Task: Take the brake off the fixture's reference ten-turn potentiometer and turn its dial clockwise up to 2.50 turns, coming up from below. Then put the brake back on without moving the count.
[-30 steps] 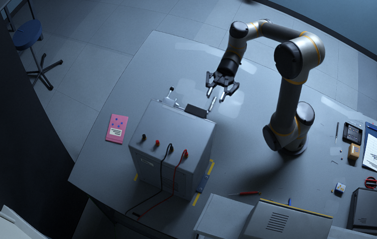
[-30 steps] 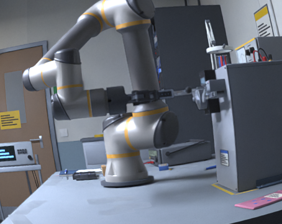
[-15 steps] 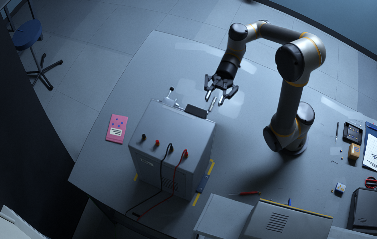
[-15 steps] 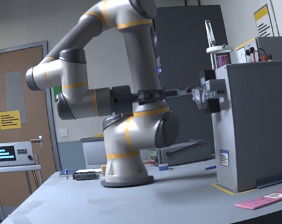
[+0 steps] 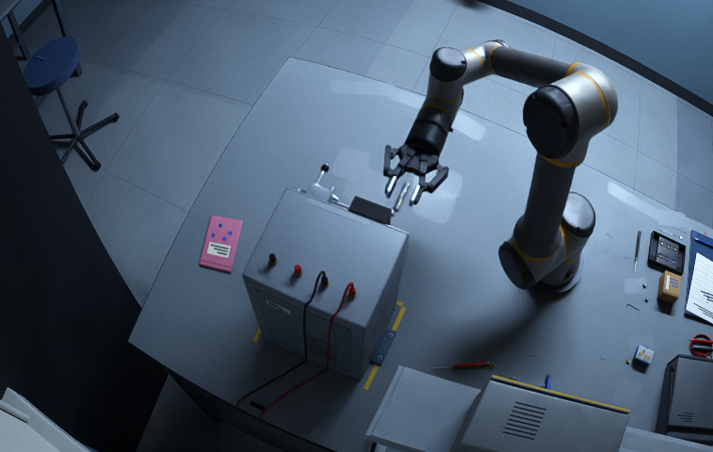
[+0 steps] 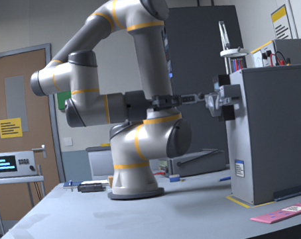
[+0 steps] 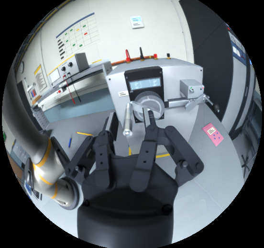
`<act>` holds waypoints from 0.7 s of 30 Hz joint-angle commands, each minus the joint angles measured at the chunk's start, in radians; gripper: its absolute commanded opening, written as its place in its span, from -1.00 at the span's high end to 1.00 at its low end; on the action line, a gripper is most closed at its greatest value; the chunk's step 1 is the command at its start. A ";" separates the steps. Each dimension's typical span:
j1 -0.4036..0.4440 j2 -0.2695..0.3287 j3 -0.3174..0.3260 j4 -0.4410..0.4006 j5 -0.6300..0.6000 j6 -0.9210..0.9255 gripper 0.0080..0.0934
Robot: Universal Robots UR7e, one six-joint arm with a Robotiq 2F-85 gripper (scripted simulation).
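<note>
The potentiometer's round dial (image 7: 148, 106) sits on the rear face of the grey fixture box (image 5: 324, 280), under a black counter display (image 7: 145, 83). A silver crank handle (image 7: 127, 121) sticks out from the dial toward me. The brake lever (image 7: 197, 102) with a black ball knob (image 5: 325, 167) lies to one side of the dial, below a small grey box. My gripper (image 7: 131, 124) is level with the dial and a short way in front of it, partly open and holding nothing. The handle lies between the fingers in the wrist camera.
The fixture box carries red and black leads (image 5: 315, 336) on its front face. A pink card (image 5: 220, 243) lies beside it on the table. A red screwdriver (image 5: 464, 365), a clipboard (image 5: 709, 279) and small boxes lie further along, beyond my base (image 5: 545, 263).
</note>
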 commanded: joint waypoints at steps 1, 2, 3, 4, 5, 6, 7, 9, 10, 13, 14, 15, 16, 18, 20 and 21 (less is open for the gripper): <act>0.000 0.000 0.000 0.000 0.000 0.000 0.06; 0.000 -0.001 0.000 0.000 0.001 0.000 0.06; 0.001 -0.001 0.000 0.000 0.001 0.000 0.06; 0.001 -0.001 0.000 0.000 0.001 0.000 0.06; 0.001 -0.001 0.000 0.000 0.001 0.000 0.06; 0.001 -0.001 0.000 0.000 0.001 0.000 0.06; 0.001 -0.001 0.000 0.000 0.001 0.000 0.06; 0.001 -0.001 0.000 0.000 0.001 0.000 0.06; 0.001 -0.001 0.000 0.000 0.001 0.000 0.06; 0.001 -0.001 0.000 0.000 0.001 0.000 0.06; 0.001 -0.001 0.000 0.000 0.001 0.000 0.06; 0.001 -0.001 0.000 0.000 0.001 0.000 0.10; 0.001 -0.001 0.000 0.000 0.001 0.000 0.14; 0.001 -0.001 0.000 0.000 0.001 0.000 0.24; 0.001 -0.001 0.000 0.000 0.001 0.000 0.33; 0.001 -0.001 0.000 0.000 0.001 0.000 0.38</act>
